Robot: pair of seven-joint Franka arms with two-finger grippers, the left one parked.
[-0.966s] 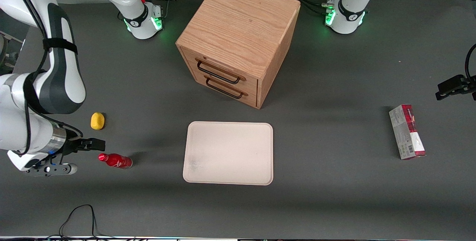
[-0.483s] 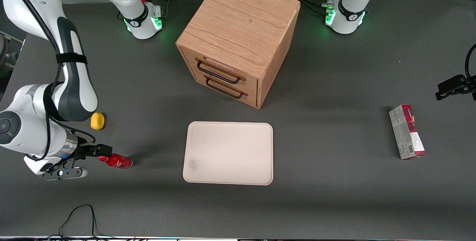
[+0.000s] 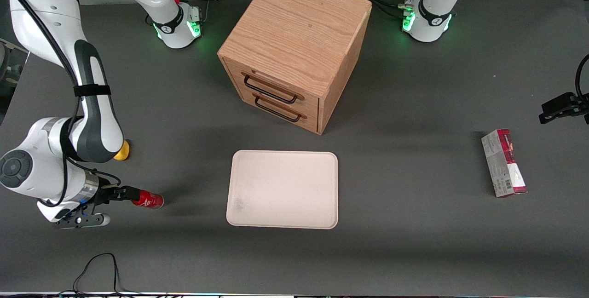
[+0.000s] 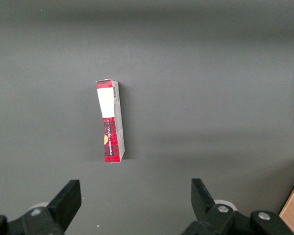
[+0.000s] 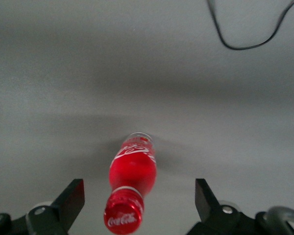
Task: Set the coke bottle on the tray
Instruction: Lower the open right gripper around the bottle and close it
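1. I had the gripper point(image 3: 130, 193) well above the surface point(image 3: 414, 243) at the working arm's end, its fingers point(image 5: 68, 200) spread wide and holding nothing.
2. Coke bottle point(image 3: 148, 200) stood upright on the surface, cap end pointing at the gripper.
3. In the right wrist view the coke bottle point(image 5: 131, 188) sat between the two fingers with clear gaps on both sides, cap point(image 5: 121, 220) closest to the camera.
4. From the front, the fingertips seemed to overlap the cap end; contact hard to judge, probably none.
5. Tray sat flat in front of the wooden drawer box point(image 3: 294, 49), nothing on it, well apart from the bottle.
6. Yellow lump point(image 3: 122, 152) was partly hidden by my arm, farther from the front camera than the bottle.
7. Red-and-grey carton point(image 3: 503, 163) lay toward the parked arm's end.
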